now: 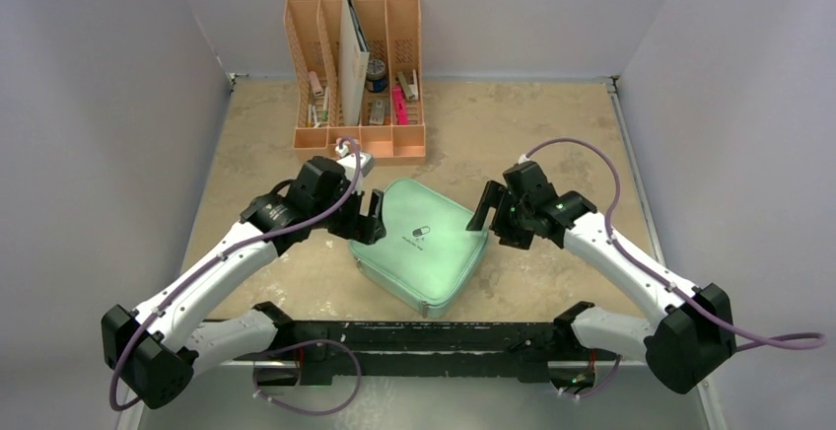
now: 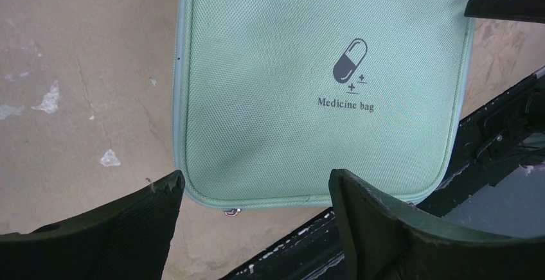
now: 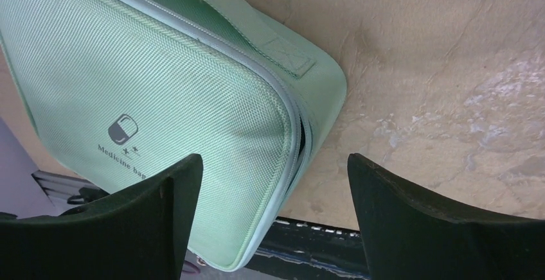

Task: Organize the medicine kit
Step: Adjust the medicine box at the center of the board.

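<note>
The mint-green medicine kit [image 1: 424,245] lies flat on the table with its lid closed and the pill logo up. It also shows in the left wrist view [image 2: 308,87] and in the right wrist view [image 3: 148,94], where the zip gapes a little at one corner. My left gripper [image 1: 367,215] is open and empty, hovering at the kit's left edge. My right gripper [image 1: 490,210] is open and empty, just off the kit's right corner. In the wrist views the left gripper [image 2: 256,193] and the right gripper [image 3: 275,171] hold nothing.
A peach-orange slotted desk organizer [image 1: 357,134] stands at the back, holding a booklet, a small jar, a pink marker and other small items. Grey walls close the left, back and right. The black base rail [image 1: 424,336] runs along the near edge.
</note>
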Robot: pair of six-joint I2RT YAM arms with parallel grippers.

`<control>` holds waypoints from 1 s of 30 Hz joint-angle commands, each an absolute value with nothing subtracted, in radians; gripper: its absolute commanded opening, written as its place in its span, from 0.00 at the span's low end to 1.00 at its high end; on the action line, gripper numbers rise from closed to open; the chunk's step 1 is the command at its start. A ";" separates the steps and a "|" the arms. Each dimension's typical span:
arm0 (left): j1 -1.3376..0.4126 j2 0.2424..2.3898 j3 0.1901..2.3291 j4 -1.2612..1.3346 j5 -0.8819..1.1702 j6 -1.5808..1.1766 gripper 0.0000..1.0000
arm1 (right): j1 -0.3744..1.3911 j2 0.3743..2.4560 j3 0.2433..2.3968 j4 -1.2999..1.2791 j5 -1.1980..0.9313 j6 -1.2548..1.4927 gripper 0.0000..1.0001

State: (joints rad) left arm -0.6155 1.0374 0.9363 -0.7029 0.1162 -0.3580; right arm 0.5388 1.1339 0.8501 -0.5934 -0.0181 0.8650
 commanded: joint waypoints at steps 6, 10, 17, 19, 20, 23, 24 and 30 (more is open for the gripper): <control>-0.612 1.111 0.875 -0.699 0.211 -0.503 0.79 | 0.553 1.132 0.698 -0.320 -0.184 1.055 0.71; -0.613 1.125 0.855 -0.675 0.236 -0.573 0.75 | 0.560 1.172 0.705 -0.236 -0.199 1.038 0.70; -0.611 1.150 0.882 -0.655 0.140 -0.580 0.73 | 0.560 1.300 0.825 -0.184 -0.237 0.927 0.71; -0.611 1.169 0.909 -0.662 0.107 -0.547 0.73 | 0.560 1.351 0.885 -0.200 -0.246 0.876 0.72; -0.610 1.177 0.919 -0.664 0.084 -0.532 0.74 | 0.560 1.374 0.922 -0.205 -0.246 0.855 0.72; -0.603 1.211 0.946 -0.681 0.032 -0.496 0.73 | 0.560 1.434 0.988 -0.203 -0.239 0.806 0.73; -0.597 1.226 0.954 -0.683 0.030 -0.494 0.74 | 0.560 1.457 1.012 -0.203 -0.240 0.784 0.73; -0.575 1.251 0.985 -0.665 0.075 -0.499 0.73 | 0.560 1.561 1.160 -0.309 -0.267 0.660 0.76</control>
